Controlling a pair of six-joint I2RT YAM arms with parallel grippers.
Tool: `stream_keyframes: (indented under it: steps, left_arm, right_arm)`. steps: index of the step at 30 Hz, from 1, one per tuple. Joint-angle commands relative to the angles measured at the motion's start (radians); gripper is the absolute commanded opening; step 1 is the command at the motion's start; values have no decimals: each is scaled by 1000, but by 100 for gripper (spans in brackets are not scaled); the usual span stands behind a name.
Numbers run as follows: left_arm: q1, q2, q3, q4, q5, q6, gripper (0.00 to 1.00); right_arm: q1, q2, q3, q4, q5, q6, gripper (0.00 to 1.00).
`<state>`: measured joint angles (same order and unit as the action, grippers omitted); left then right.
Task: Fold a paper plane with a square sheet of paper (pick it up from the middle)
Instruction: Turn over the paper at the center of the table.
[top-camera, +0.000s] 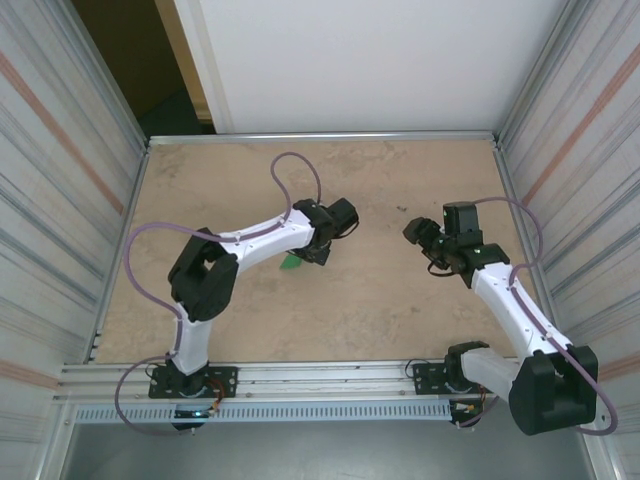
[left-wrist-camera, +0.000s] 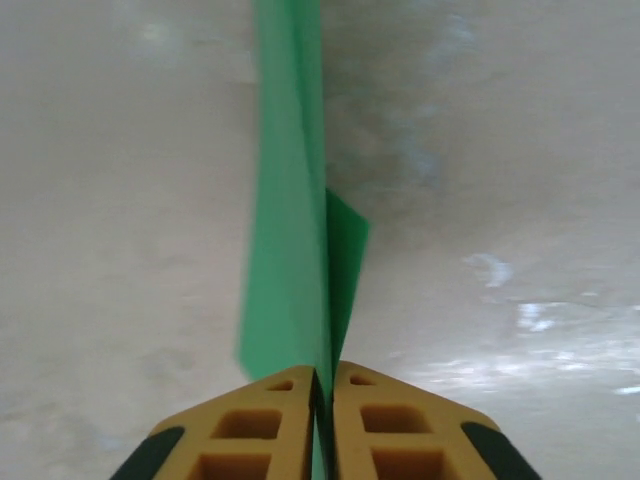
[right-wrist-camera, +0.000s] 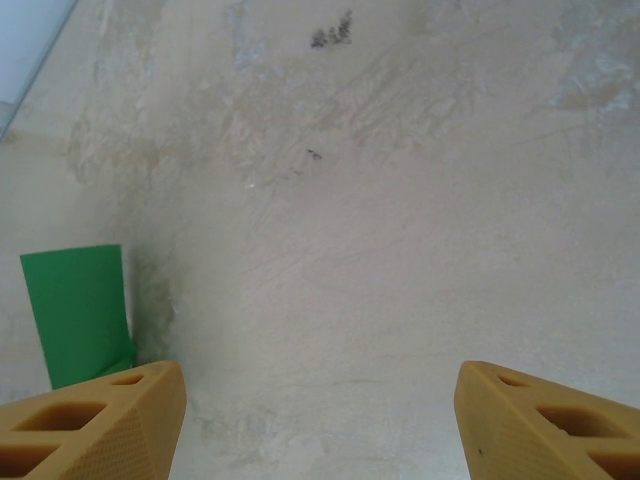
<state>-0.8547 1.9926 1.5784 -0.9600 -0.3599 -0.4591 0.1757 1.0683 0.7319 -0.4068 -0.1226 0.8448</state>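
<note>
The green paper plane is folded into a narrow strip with a short flap on its right side, and it runs away from my left gripper over the table. That gripper's yellow jaws are shut on the paper's near end. From above, just a small green corner peeks out under the left gripper, a little left of the table's middle. My right gripper hovers to the right, apart from the paper. Its jaws stand open with bare table between them, and the paper's end lies off to their left.
The beige table carries a small dark smudge ahead of the right gripper. Corrugated walls close in both sides, and an aluminium rail runs along the near edge by the arm bases.
</note>
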Motion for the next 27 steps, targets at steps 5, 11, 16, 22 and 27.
stream_keyframes:
  steps: [5, 11, 16, 22, 27]
  left_arm:
    - [22, 17, -17, 217, 404, -42, 26]
    - [114, -67, -153, 471, 714, -72, 36]
    - [223, -175, -243, 592, 855, -91, 51]
    - [375, -320, -425, 650, 834, -115, 62]
    - [506, -436, -597, 698, 838, -161, 71]
  right_arm:
    - [-13, -25, -18, -32, 16, -7, 70]
    - [1, 27, 5, 3, -92, -50, 69]
    - [137, 154, 110, -29, -109, -103, 65]
    - [351, 351, 176, 159, -128, 27, 57]
    - [470, 566, 293, 256, -160, 99, 49]
